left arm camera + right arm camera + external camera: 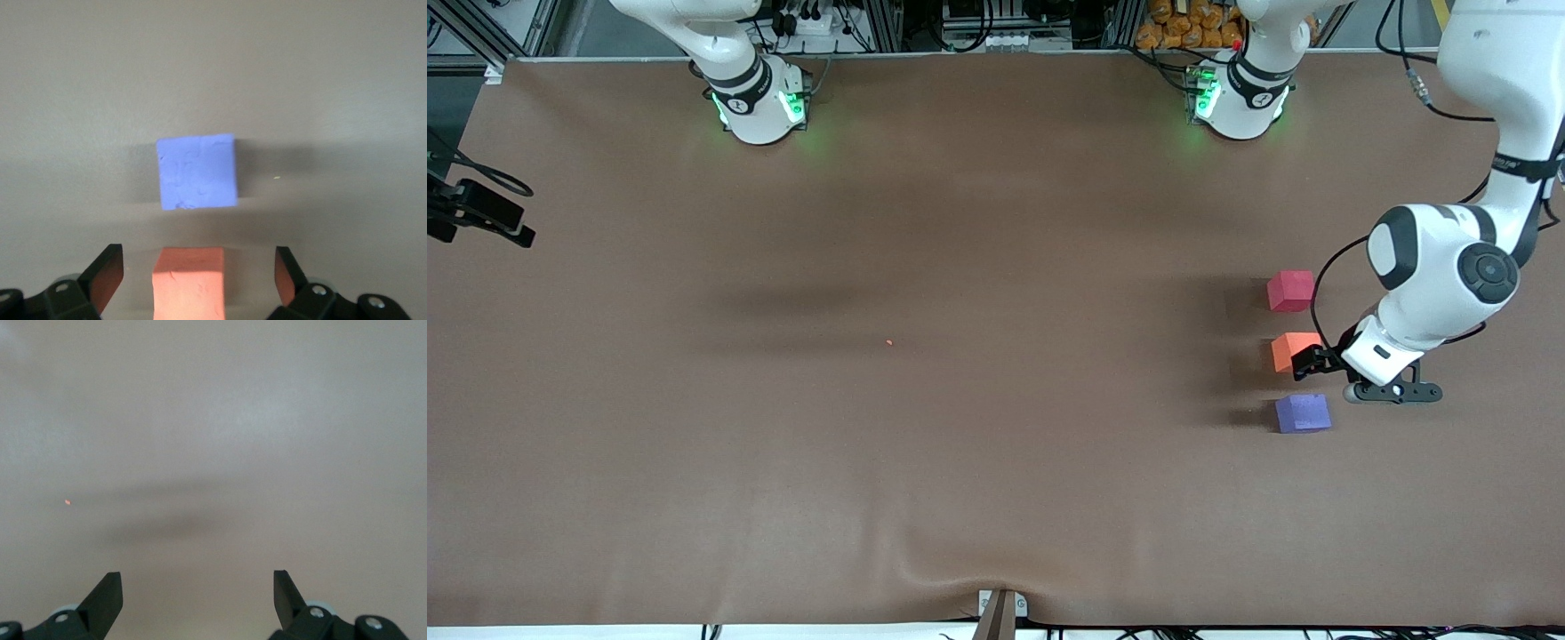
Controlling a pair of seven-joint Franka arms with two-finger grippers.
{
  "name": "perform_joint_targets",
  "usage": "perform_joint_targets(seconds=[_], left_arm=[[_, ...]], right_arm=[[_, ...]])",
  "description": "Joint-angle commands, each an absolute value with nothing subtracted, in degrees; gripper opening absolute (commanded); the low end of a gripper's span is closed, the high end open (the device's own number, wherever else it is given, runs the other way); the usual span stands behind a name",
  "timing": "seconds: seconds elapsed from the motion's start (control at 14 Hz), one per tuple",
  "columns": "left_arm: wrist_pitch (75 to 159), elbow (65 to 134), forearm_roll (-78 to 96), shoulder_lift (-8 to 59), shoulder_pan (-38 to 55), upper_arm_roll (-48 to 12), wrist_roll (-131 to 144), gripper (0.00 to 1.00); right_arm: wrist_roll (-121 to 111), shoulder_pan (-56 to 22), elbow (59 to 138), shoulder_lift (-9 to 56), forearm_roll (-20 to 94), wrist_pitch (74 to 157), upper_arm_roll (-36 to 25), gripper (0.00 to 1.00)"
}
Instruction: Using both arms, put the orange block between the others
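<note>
1. While both arms share it, the table (925, 444) is the largest thing in view: a wide brown cloth with a soft ripple at the edge nearest the front camera, and a tiny orange speck (889, 342) near its middle.
2. Along the top edge run metal framing, cables and a heap of orange objects (1192, 27).
3. At its own end of the table the left arm (1449, 267) folds down from above, its wrist bent low beside the blocks.
4. Only the base, lower links and gripper fingers of the right arm (738, 71) show in the front view; it waits.
5. 3 blocks lie in a line, apart from each other: red block (1290, 291) farthest from the front camera, orange block (1294, 351) between, purple block (1303, 413) nearest.
6. Well above the orange block, the left gripper (193, 280) is spread wide; gaps show on both sides of the block, which rests on the cloth.
7. Over bare cloth, the right gripper (197, 597) is also spread wide, holding nothing.
</note>
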State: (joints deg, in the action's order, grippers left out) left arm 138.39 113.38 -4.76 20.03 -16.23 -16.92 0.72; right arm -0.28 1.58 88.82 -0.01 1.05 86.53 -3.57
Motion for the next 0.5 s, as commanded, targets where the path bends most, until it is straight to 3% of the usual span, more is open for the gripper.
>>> perform_joint_targets(seconds=[0.0, 0.43], left_arm=[[124.42, 103.49, -3.78, 17.93, -16.26, -18.54, 1.5, 1.0], [104.89, 84.31, -4.75, 17.23, -16.08, -21.0, 1.85, 1.0]], right_arm=[[-0.44, 1.58, 88.95, 0.44, 1.85, 85.69, -3.25, 1.0], [-0.35, 1.85, 88.24, 0.26, 1.93, 86.4, -3.25, 1.0]])
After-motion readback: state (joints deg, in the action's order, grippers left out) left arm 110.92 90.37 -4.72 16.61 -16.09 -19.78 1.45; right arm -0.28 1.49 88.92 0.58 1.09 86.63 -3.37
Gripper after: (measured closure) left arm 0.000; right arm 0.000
